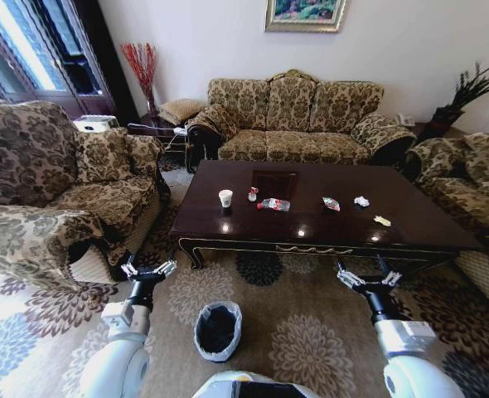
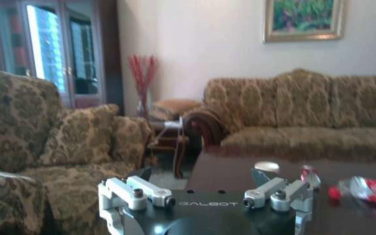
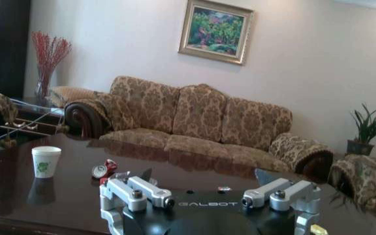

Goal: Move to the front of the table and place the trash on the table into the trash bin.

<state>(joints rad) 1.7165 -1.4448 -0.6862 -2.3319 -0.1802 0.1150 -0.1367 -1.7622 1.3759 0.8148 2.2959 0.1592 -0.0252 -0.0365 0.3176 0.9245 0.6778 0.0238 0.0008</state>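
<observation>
The dark glossy table [image 1: 418, 211] stands ahead of me. On it lie the trash pieces: a white paper cup [image 1: 225, 198], a small red and white piece [image 1: 252, 194], a clear bottle with a red label [image 1: 273, 204], a colourful wrapper [image 1: 331, 204], a crumpled tissue [image 1: 361, 201] and a yellowish scrap [image 1: 382, 220]. The black trash bin [image 1: 218, 330], lined with a pale bag, sits on the carpet between my arms. My left gripper [image 1: 147, 269] and right gripper [image 1: 369, 278] hover open and empty short of the table's front edge. The right wrist view shows the cup [image 3: 46, 161] beyond its open gripper [image 3: 204, 192].
A patterned sofa [image 1: 294, 116] stands behind the table, with one armchair [image 1: 54, 191] at the left and another [image 1: 468, 182] at the right. A small side table [image 1: 157, 133] fills the back left corner. Floral carpet [image 1: 302, 332] lies between me and the table.
</observation>
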